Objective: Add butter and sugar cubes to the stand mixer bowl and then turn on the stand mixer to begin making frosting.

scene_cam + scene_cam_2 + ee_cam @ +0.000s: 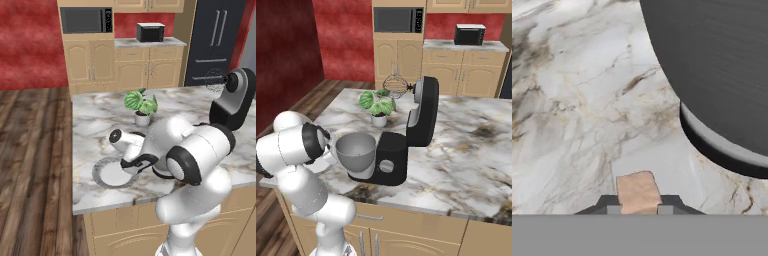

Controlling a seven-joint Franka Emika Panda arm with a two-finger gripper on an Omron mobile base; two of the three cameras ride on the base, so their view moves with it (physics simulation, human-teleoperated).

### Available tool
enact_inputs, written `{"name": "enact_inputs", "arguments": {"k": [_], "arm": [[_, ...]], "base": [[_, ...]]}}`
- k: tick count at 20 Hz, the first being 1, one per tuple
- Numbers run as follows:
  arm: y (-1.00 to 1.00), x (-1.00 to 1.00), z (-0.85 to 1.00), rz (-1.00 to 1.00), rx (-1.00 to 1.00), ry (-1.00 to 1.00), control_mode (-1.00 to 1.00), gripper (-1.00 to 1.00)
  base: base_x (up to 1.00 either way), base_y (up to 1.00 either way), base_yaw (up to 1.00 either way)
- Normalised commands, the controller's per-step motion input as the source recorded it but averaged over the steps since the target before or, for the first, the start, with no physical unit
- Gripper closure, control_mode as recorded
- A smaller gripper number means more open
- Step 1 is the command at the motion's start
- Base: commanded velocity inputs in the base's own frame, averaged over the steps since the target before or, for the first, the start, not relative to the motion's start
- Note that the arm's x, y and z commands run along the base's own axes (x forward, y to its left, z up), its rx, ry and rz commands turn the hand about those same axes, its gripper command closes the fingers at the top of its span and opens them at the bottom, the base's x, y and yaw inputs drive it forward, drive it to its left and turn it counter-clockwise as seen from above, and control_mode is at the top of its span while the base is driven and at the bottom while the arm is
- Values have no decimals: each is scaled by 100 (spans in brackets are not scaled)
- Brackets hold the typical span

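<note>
the gripper (639, 209) is pinched on a sugar cube (638, 191), the light-tan block sitting between its dark tips, low over the marble counter (572, 100). up and to the right of the tips bulges the grey outer wall of the stand mixer bowl (722, 65).

risk, as i judge it: the cube sits below the rim here, so moving sideways without lifting could knock cube or fingers against that wall and jar the small cube loose.

the bowl's rim and inside are cut off in the hand view. in the left base view the arm hides the hand.
</note>
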Motion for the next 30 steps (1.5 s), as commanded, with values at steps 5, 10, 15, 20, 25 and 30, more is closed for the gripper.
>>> {"name": "enact_inputs", "arguments": {"k": [5, 10, 15, 20, 25, 30], "arm": [[0, 0, 50, 0, 0, -1, -100, 100], [0, -27, 80, 0, -1, 0, -100, 100], [0, -40, 91, 0, 0, 0, -100, 100], [0, -47, 97, 0, 0, 0, -100, 100], [-1, -58, 85, 0, 0, 0, -100, 100], [-25, -61, 56, 0, 0, 6, -100, 100]], "base": [[0, 0, 0], [0, 0, 0], [0, 0, 0], [0, 0, 0], [0, 0, 0], [0, 0, 0]]}}
